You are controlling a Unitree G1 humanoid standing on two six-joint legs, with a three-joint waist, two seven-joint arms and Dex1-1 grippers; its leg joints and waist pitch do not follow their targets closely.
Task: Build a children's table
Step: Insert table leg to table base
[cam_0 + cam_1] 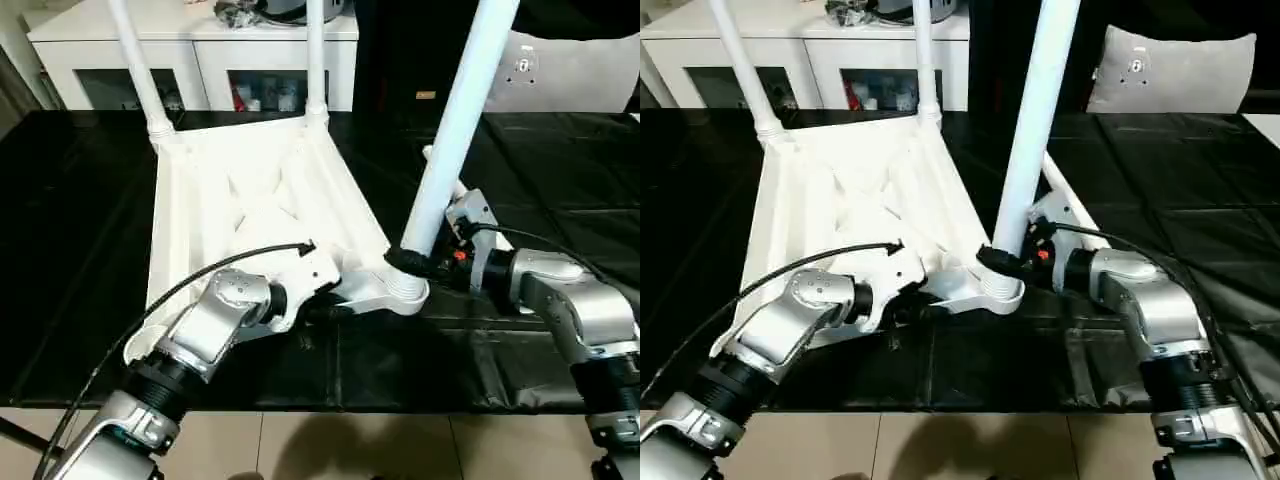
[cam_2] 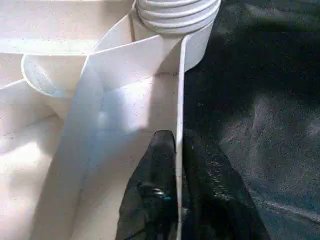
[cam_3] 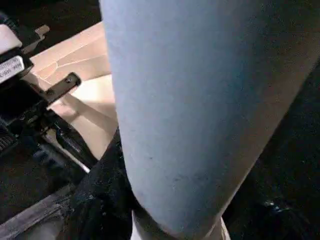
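The left hand (image 2: 176, 165) pinches the thin side wall of the upturned white tabletop (image 1: 250, 200) on the black desk (image 1: 80, 250), while the right hand (image 1: 408, 262) clasps a stiff, smooth, probably light leg (image 1: 455, 130) low by its corner socket (image 1: 403, 290).

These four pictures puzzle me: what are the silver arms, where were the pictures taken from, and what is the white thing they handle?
The silver arms belong to a humanoid robot. Two pictures come from cameras in its head, looking down; two from cameras on its wrists. On a black-covered surface lies a white children's table top, upside down, ribs showing. Two legs stand in its far corners. The left pincer is pinching the top's thin edge wall. The right pincer grips a third leg near its base, at the near corner socket.
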